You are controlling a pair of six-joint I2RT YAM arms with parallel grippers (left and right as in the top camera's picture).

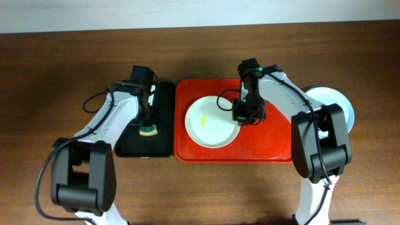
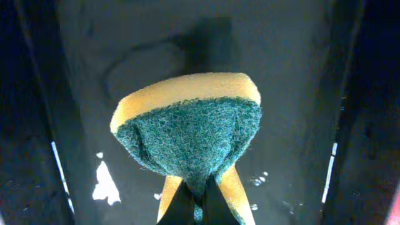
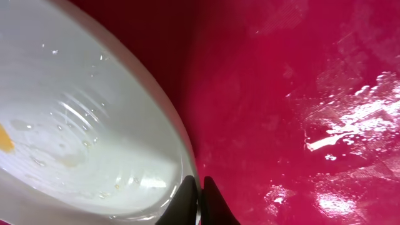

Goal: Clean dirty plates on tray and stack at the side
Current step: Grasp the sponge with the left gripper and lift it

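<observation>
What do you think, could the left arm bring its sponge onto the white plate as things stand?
Probably yes: the white plate lies bare on its left, near the black tray; the right gripper pinches only its right rim.

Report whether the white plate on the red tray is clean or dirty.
Dirty: the round white plate shows a yellow smear inside.

I've got bare tray point(image 1: 269, 147) floor right of the plate point(image 1: 209, 128). My right arm point(image 1: 284, 94) blocks the tray's far corner. The tabletop point(image 1: 200, 194) in front lies open.
</observation>
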